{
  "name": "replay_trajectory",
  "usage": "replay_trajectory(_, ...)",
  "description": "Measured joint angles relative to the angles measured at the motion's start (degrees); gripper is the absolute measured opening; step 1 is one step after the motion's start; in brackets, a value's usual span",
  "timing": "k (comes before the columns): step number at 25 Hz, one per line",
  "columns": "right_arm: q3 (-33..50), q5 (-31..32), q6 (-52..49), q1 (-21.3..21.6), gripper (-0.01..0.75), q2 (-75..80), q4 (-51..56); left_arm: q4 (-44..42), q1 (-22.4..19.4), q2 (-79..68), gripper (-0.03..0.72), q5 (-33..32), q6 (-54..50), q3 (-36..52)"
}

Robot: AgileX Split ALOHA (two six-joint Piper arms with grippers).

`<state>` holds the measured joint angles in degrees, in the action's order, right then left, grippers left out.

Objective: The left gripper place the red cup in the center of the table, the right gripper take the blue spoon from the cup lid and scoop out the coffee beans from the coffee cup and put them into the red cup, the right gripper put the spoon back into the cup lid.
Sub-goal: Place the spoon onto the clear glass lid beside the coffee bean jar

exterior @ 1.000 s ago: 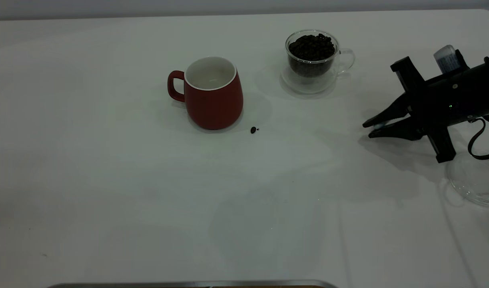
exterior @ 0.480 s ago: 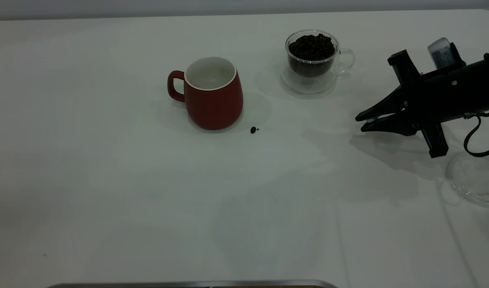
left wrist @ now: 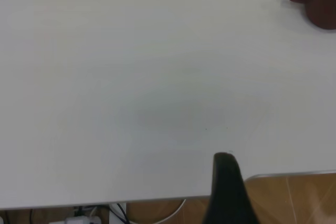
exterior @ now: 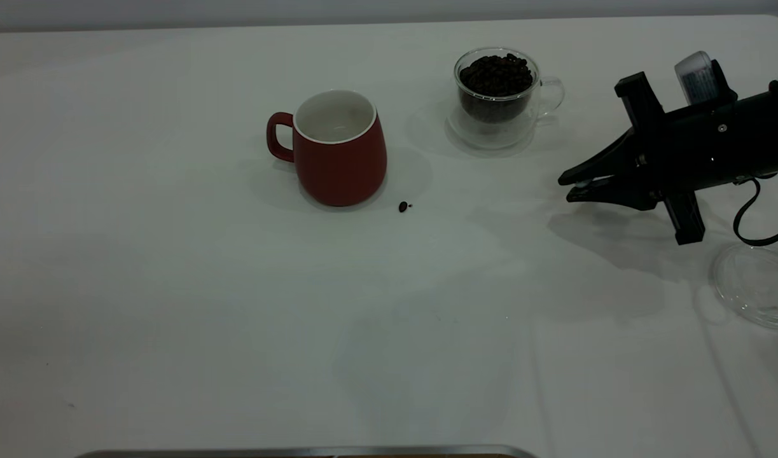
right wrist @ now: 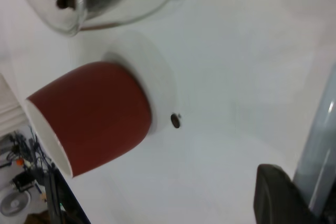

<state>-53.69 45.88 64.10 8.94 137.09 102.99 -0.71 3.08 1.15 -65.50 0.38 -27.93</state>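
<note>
The red cup (exterior: 341, 152) stands upright near the table's middle, its handle to the left; it also shows in the right wrist view (right wrist: 92, 114) and the left wrist view (left wrist: 317, 1). The glass coffee cup (exterior: 497, 89) full of beans sits on a glass saucer behind and to its right. My right gripper (exterior: 570, 189) hovers right of the coffee cup, shut on the pale blue spoon (right wrist: 321, 145), whose handle runs beside its finger (right wrist: 278, 198). The clear cup lid (exterior: 754, 286) lies at the right edge. My left gripper (left wrist: 226, 192) is over the table's near edge, far from the cup.
A loose coffee bean (exterior: 402, 207) lies on the white table just right of the red cup's base, also seen in the right wrist view (right wrist: 175, 121). A metal rim (exterior: 299, 451) runs along the front edge.
My right gripper has risen and moved left and back, away from the cup lid and toward the coffee cup. The cups and the loose bean have not moved.
</note>
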Motion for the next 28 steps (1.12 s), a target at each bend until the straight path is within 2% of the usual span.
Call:
replay_trajectory(12,0.0,0.44,0.9,-3.3,0.116,0.63,0.0,0.0,0.0,0.0,0.58,0.0,0.0,0.0)
replay_trajectory(17,0.0,2.01,-1.16,-3.4,0.116,2.44,-1.58,0.0,0.0,0.0,0.58,0.0,0.0,0.0)
replay_trajectory(23,0.0,8.37,-1.81,-3.4,0.116,1.65,-2.92,0.0,0.0,0.0,0.58,0.0,0.12,0.0)
replay_trajectory(28,2.42,14.82,-6.35,-2.96,0.116,-3.78,-4.08,0.0,0.0,0.0,0.58,0.0,0.12,0.0)
